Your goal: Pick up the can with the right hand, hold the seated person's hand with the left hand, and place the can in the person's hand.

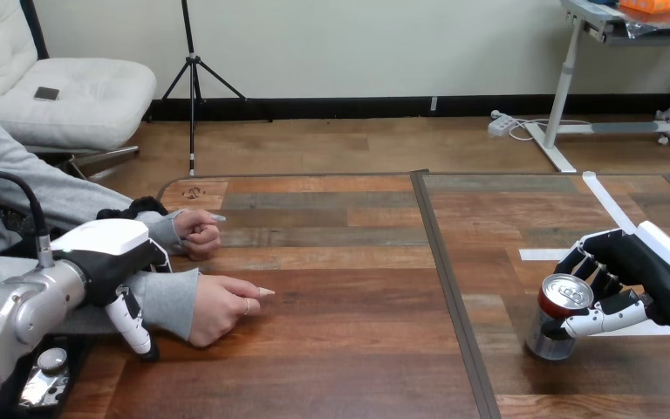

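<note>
A: Start at the fingers. What does the right side have?

B: The thumb (598,320) lies across the front of the can (558,305) and the fingers curl round its back, so the right hand (641,275) is wrapped on the can's upper part. The can is at the near right of the table (340,349). I cannot tell whether its base touches the wood.

A: How will it handle?

B: I judge it light, thin-walled and smooth. It should be stiff near the rim, easy to dent mid-body, and apt to slip in a loose grip. A firm wrap round the side suits it.

A: And the left?

B: The left hand (109,249) sits over the grey sleeve (170,297) just behind the person's hand (222,305), at the near left. I cannot tell whether it has closed on the wrist.

A: Anything in the way?

B: The person's other hand (196,231), a loose fist, lies just beyond. A dark seam (445,262) and white tape (611,205) are flat on the wood. The way leftward looks open.
</note>
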`<state>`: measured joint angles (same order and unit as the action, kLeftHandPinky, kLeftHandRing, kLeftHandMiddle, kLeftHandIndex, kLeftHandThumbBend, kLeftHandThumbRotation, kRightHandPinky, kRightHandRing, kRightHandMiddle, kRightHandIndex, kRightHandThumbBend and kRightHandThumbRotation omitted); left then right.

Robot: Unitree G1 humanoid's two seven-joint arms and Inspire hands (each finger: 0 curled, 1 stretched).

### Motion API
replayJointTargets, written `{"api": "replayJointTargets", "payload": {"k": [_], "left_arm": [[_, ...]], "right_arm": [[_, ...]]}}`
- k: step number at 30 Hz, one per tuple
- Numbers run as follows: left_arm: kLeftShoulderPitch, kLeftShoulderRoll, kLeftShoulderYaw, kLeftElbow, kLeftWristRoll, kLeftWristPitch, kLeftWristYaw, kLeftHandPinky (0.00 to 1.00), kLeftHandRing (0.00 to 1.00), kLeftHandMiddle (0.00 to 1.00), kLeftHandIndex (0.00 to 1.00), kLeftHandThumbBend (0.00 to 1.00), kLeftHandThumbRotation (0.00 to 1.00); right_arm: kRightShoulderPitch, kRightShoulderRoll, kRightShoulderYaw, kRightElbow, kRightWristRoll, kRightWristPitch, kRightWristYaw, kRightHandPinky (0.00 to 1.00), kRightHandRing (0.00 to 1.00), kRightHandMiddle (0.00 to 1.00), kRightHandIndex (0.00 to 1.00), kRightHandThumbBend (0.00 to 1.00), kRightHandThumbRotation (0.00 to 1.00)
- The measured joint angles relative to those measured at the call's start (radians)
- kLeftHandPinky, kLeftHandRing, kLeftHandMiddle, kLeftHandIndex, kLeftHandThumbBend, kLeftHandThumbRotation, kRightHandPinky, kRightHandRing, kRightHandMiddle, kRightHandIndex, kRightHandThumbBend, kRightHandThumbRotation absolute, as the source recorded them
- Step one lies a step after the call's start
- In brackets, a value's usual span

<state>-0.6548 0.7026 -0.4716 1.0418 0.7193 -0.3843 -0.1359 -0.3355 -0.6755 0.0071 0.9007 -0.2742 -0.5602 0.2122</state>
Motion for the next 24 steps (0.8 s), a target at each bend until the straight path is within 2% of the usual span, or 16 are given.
{"api": "replayJointTargets", "payload": {"k": [7, 15, 24], "left_arm": [[-0.003, 0.0, 0.0, 0.01, -0.005, -0.002, -0.003, 0.34, 0.43, 0.51, 0.54, 0.86, 0.0], [-0.008, 0.0, 0.0, 0.015, -0.006, -0.003, -0.015, 0.38, 0.46, 0.52, 0.51, 0.77, 0.0], [-0.015, 0.001, -0.002, 0.026, -0.001, 0.007, -0.024, 0.4, 0.48, 0.53, 0.49, 0.74, 0.0]], "right_arm": [[0.0, 0.0, 0.0, 0.0, 0.0, -0.003, 0.0, 0.32, 0.35, 0.39, 0.43, 0.77, 0.0], [0.0, 0.0, 0.0, 0.0, 0.001, -0.018, 0.0, 0.31, 0.34, 0.38, 0.43, 0.76, 0.0], [0.0, 0.0, 0.0, 0.003, 0.001, -0.019, -0.002, 0.3, 0.33, 0.38, 0.43, 0.77, 0.0]]}}
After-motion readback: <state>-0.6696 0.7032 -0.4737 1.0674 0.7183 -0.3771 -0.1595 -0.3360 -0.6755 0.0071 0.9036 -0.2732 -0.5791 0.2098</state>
